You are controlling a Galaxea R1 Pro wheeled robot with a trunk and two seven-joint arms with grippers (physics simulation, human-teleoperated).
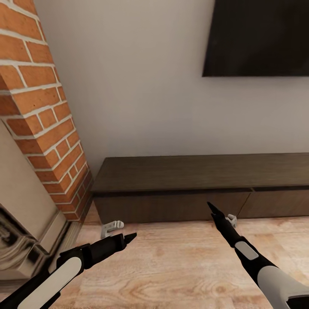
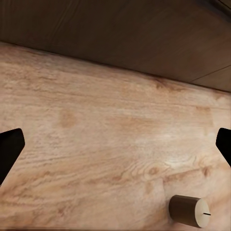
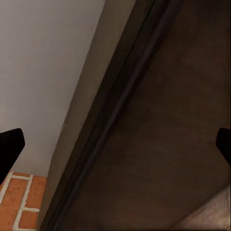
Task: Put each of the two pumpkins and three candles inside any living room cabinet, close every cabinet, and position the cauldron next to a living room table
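A candle (image 2: 190,211) lies on its side on the wood floor (image 2: 106,139), near the cabinet (image 1: 180,189), below the left gripper (image 2: 115,149), the nearer one. Both the left and the right gripper (image 3: 115,144) are spread open and empty; the drawers look closed.

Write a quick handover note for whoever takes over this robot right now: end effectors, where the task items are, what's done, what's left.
Left end effector: open, empty, low over the wooden floor.
Right end effector: open, empty, pointed at the cabinet.
Cabinet: against the wall beside the brick fireplace; the drawer fronts in view look shut, top bare.
One candle lies on its side on the floor, seen from the left wrist.
Done: nothing visibly stowed.
Left: open a drawer, load this candle, fetch the other candles, pumpkins and cauldron, close up.
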